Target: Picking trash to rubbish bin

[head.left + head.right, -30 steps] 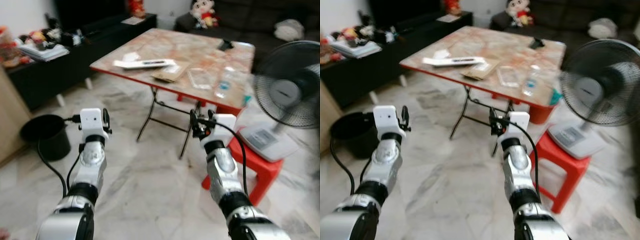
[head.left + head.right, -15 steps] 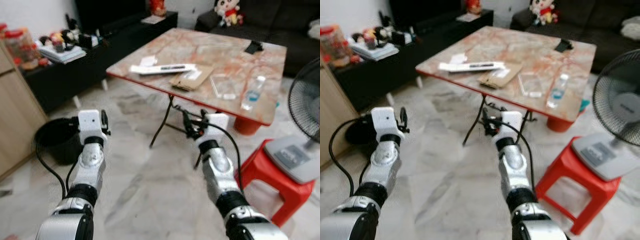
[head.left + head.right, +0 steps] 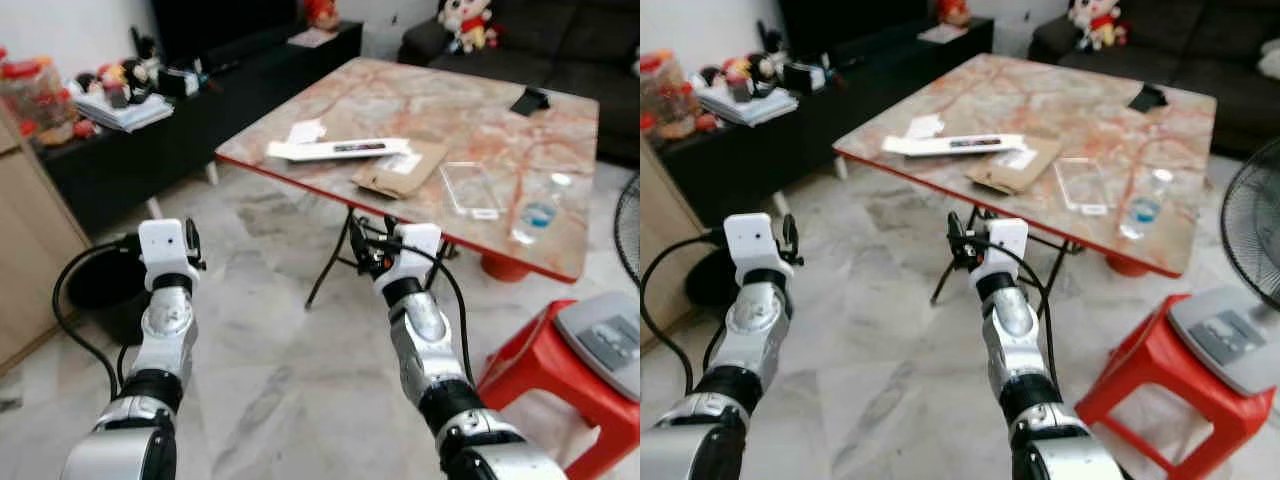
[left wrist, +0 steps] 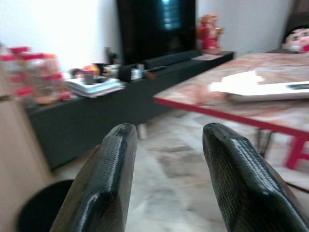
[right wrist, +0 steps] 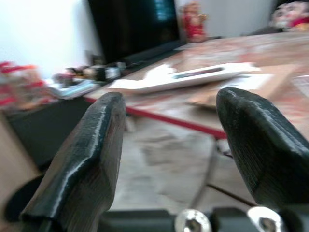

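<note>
Trash lies on a marble-topped folding table [image 3: 440, 105]: a long white package [image 3: 340, 149], a brown envelope [image 3: 400, 170], a clear plastic sheet [image 3: 470, 190] and a plastic bottle [image 3: 535, 212]. A black rubbish bin [image 3: 95, 290] stands on the floor at the left, partly hidden by my left arm. Both arms are raised in front of me, short of the table. My left gripper [image 4: 169, 133] is open with nothing between its fingers. My right gripper [image 5: 171, 104] is also open and empty, pointing at the table's near edge and the white package [image 5: 188, 77].
A red plastic stool [image 3: 560, 370] carrying a fan base [image 3: 610, 340] stands at the right. A black TV cabinet [image 3: 200, 120] runs along the left, with a wooden cabinet [image 3: 25, 250] nearer. A dark sofa [image 3: 560, 40] is behind the table. Marble floor lies between me and the table.
The whole picture has shifted: the camera turned left and came nearer the table, so the fan slid off to the right. Both arms keep the same raised pose, grippers open.
</note>
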Robot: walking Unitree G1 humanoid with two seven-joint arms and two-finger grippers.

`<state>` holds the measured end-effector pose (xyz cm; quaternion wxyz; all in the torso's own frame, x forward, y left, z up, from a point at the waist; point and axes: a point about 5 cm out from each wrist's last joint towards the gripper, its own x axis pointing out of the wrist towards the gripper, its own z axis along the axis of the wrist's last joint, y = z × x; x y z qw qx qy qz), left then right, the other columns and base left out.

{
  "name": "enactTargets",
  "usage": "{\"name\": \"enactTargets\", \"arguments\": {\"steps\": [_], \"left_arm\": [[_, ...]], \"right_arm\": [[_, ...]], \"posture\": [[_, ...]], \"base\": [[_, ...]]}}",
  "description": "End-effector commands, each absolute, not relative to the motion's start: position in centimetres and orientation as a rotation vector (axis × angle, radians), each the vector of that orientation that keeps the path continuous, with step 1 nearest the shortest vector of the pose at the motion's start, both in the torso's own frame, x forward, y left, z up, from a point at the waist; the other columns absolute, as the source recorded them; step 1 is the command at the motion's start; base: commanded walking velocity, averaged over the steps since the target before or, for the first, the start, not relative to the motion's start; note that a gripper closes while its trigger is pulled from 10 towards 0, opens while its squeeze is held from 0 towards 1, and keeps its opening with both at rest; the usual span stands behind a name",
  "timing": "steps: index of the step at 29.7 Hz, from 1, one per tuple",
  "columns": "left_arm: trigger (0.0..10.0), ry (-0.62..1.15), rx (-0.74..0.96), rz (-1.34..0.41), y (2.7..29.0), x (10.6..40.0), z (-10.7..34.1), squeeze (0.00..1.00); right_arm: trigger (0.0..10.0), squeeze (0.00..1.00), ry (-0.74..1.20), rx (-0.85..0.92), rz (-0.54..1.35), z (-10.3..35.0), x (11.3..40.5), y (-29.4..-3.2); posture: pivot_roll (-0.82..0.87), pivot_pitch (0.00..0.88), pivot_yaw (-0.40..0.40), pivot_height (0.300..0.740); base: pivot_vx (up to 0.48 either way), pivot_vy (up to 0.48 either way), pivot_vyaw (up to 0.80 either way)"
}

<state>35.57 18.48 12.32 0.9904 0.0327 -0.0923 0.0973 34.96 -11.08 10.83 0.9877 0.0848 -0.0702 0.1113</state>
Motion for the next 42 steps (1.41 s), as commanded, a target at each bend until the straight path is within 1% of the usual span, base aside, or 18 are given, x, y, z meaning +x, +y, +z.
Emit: {"name": "enactTargets", "arguments": {"steps": [1, 16, 29, 34, 42], "left_arm": [[10.0, -0.208, 0.074, 0.221, 19.6, 35.8, 13.1, 0.0], [10.0, -0.219, 0.08, 0.211, 19.6, 35.9, 13.5, 0.0], [10.0, -0.222, 0.08, 0.186, 19.0, 36.2, 13.7, 0.0], [10.0, -0.226, 0.078, 0.173, 18.8, 36.3, 13.9, 0.0], [10.0, -0.227, 0.076, 0.175, 18.8, 36.2, 13.7, 0.0]], "right_arm": [[10.0, 0.0, -0.158, 0.182, 0.246, 11.5, 35.2, -10.2], [10.0, 0.0, -0.164, 0.168, 0.269, 11.6, 35.2, -10.0], [10.0, 0.0, -0.163, 0.144, 0.316, 11.7, 35.1, -9.1], [10.0, 0.0, -0.159, 0.149, 0.307, 11.7, 35.2, -9.2], [10.0, 0.0, -0.171, 0.144, 0.305, 11.7, 35.1, -9.4]], "posture": [[-0.01, 0.0, -0.015, 0.74], [-0.01, 0.0, -0.009, 0.74], [-0.01, 0.0, -0.005, 0.74], [-0.01, 0.0, -0.005, 0.74], [-0.02, 0.0, -0.011, 0.74]], "base": [[0.416, 0.0, 0.0], [0.414, 0.0, 0.0], [0.414, 0.0, 0.0], [0.412, 0.0, -0.78], [0.41, 0.0, 0.0]]}}
